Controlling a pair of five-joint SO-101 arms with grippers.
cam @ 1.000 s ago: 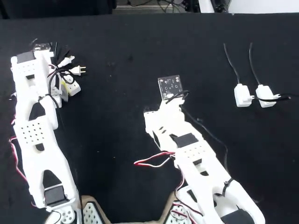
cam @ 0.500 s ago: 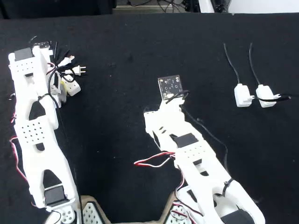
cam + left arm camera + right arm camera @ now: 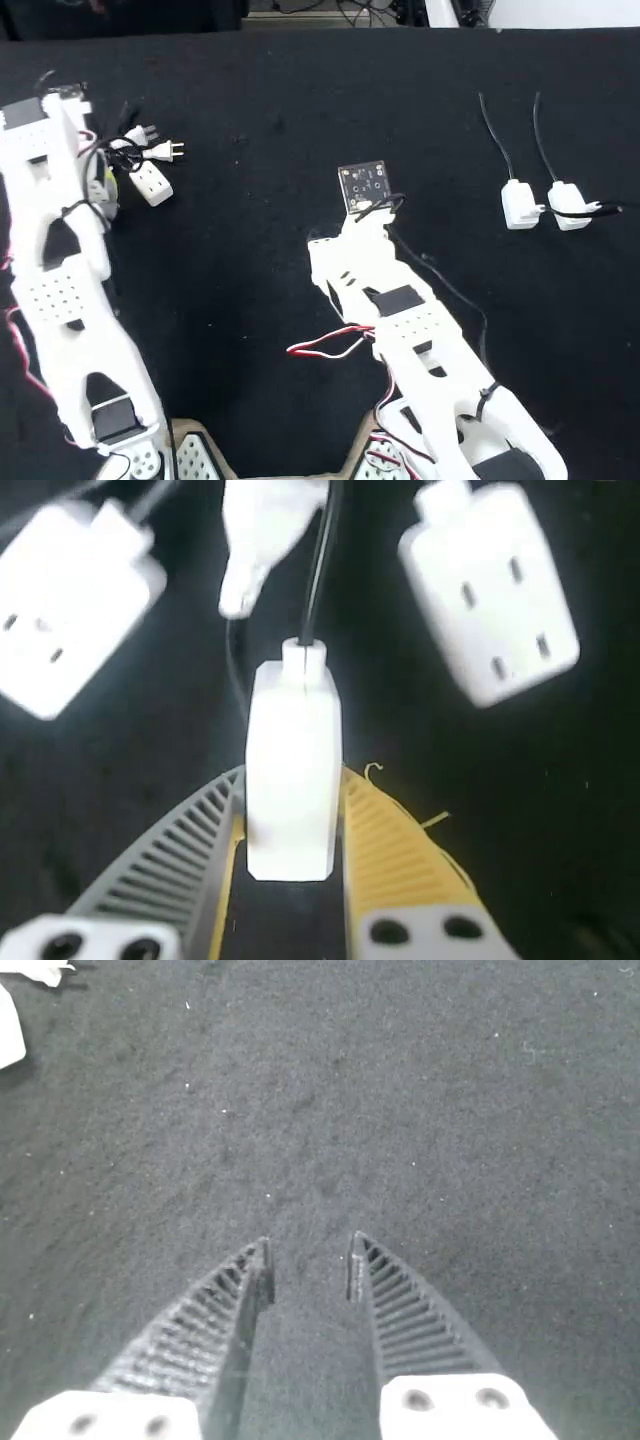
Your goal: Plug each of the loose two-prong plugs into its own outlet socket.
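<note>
1. The left gripper (image 3: 290,780) is clamped on a white outlet socket, whose long axis runs along the fingers, cord end leading.
2. A near outlet socket (image 3: 490,605) and a second outlet socket (image 3: 65,605) lie just ahead, one on either side.
3. The right gripper (image 3: 308,1260) hangs slightly parted over black cloth (image 3: 450,1110), well apart from them.

the worktop (image 3: 450,1080) is covered in black cloth, matt and faintly napped, flecked with pale lint. the left claw (image 3: 292,777) has ribbed matt plastic fingers (image 3: 180,840), one grey, one yellow. the outlet socket pinched between them is smooth white plastic with a soft sheen, and its cord (image 3: 318,570) is glossy black. at ten o'clock on the worktop, the socket block (image 3: 150,183) is the same shiny white plastic. the right claw (image 3: 308,1260) is ribbed grey plastic, matt.
</note>
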